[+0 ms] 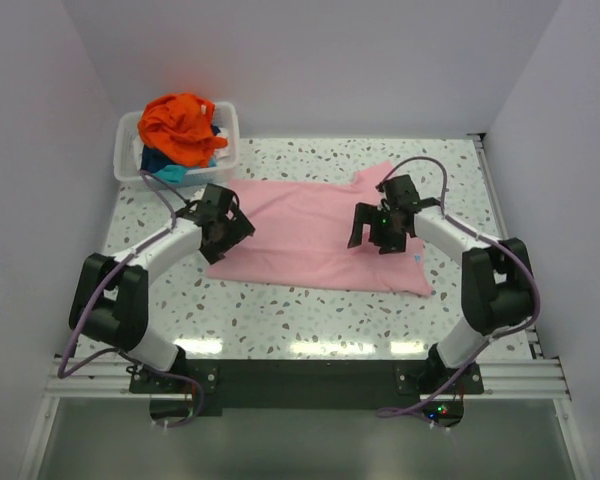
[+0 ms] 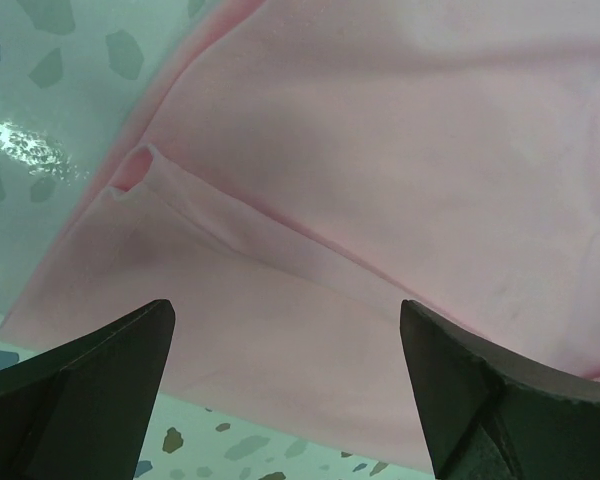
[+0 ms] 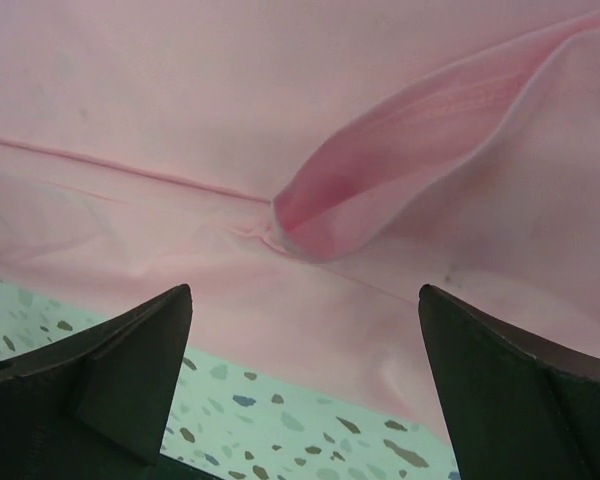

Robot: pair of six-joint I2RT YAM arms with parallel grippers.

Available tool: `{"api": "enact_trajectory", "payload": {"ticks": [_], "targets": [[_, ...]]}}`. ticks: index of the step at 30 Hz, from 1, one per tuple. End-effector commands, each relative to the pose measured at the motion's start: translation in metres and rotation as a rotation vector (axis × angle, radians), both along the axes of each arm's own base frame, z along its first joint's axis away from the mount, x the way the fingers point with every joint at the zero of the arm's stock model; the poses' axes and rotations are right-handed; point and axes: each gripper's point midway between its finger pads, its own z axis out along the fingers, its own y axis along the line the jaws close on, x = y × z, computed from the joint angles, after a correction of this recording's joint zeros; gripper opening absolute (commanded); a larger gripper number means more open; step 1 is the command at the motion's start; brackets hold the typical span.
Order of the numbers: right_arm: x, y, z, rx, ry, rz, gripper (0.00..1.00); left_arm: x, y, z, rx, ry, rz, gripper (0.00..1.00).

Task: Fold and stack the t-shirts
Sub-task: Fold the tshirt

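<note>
Pink t-shirt (image 1: pixel 310 245) beneath left hand (image 1: pixel 230 233) and right hand (image 1: pixel 374 238)

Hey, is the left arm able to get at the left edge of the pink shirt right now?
Probably yes: the left gripper hangs open over the left edge of the pink t-shirt, with nothing between them.

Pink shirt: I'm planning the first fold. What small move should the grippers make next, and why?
Probably lower both to pinch cloth: the left gripper and right gripper hover open above the pink shirt, which lies spread on the table, ungrasped.
</note>
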Motion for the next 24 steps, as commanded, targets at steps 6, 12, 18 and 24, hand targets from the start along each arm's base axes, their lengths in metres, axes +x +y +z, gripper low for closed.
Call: {"api": "enact_trajectory", "payload": {"ticks": [6, 12, 18, 24], "targets": [[0.059, 0.053, -0.002, 0.174, -0.064, 0.0, 0.99, 0.027, -0.003, -0.01, 0.029, -0.023, -0.01, 1.0], [0.084, 0.05, 0.008, 0.12, -0.093, -0.025, 0.99, 0.042, 0.006, -0.017, 0.082, 0.001, 0.023, 1.0], [0.075, 0.035, 0.011, 0.039, -0.067, -0.018, 0.99, 0.045, -0.001, -0.005, 0.049, -0.012, -0.003, 1.0], [0.041, -0.01, 0.012, -0.149, -0.049, -0.064, 0.99, 0.043, -0.01, 0.006, 0.031, -0.039, -0.025, 1.0]]}}
